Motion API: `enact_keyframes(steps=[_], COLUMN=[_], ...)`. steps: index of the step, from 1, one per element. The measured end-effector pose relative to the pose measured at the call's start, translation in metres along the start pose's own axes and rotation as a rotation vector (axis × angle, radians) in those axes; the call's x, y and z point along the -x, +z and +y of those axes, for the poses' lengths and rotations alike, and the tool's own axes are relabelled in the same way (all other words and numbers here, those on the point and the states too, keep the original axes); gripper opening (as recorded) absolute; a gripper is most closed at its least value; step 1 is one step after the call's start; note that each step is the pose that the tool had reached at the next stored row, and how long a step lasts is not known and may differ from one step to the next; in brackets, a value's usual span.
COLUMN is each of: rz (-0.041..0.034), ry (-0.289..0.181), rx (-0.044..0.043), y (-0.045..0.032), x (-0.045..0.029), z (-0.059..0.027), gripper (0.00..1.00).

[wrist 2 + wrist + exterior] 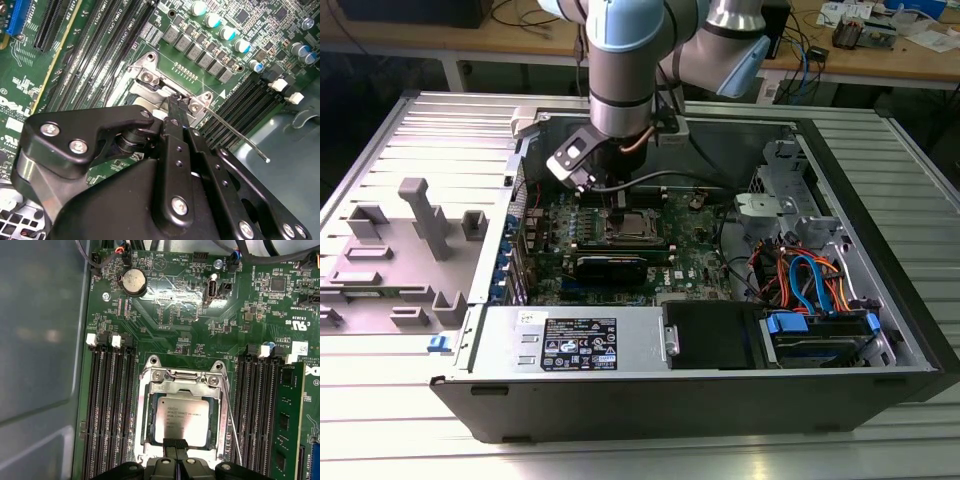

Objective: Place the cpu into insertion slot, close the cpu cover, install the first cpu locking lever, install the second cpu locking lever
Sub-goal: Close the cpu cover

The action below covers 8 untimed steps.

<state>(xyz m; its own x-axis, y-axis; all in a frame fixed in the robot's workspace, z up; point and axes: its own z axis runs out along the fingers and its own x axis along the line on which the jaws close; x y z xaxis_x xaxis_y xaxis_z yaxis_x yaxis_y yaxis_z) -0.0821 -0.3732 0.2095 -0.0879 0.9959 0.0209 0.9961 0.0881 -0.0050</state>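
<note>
The cpu (182, 417), a square silver-grey chip, lies flat in the insertion slot (636, 229) on the green board. The cpu cover (145, 415), a silver frame, lies down around it with the chip showing through its window. My gripper (175, 444) is shut, its black fingertips (173, 104) resting at the cover's edge with nothing between them. A thin metal locking lever (232, 425) runs along one side of the socket, and its free end (250, 149) sticks out over the memory slots. In the exterior view the arm (620, 90) stands straight above the socket.
Long black memory slots (107, 410) flank the socket on both sides. A black card with a green stripe (290, 425) stands beyond one bank. The case wall (40, 340), a coin battery (134, 281), the drive cage with cables (810, 290) and the power supply (575, 340) surround the board.
</note>
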Motion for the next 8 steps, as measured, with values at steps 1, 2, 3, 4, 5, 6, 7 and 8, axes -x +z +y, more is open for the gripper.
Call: enact_keyframes(steps=[1,2,3,4,5,6,7,8], rz=[0.0000,-0.0001,-0.0002,-0.0002,0.0000,-0.0001,-0.0002,-0.0003], ry=[0.000,0.000,0.000,0.000,0.000,0.000,0.000,0.000], rx=[0.0000,-0.0001,-0.0003,-0.0003,-0.0001,-0.0002,-0.0003,-0.0003], y=[0.0006,0.0009,0.0011,0.0013,0.0020,0.0023,0.0025,0.0026], x=[0.0000,0.0000,0.0001,0.0001,0.0000,0.0000,0.0001,0.0001], z=[-0.0001,-0.0001,-0.0002,-0.0003,-0.0004,-0.0004,-0.0004,-0.0004], gripper=[0.11,0.11,0.11,0.11,0.11,0.11,0.11,0.11])
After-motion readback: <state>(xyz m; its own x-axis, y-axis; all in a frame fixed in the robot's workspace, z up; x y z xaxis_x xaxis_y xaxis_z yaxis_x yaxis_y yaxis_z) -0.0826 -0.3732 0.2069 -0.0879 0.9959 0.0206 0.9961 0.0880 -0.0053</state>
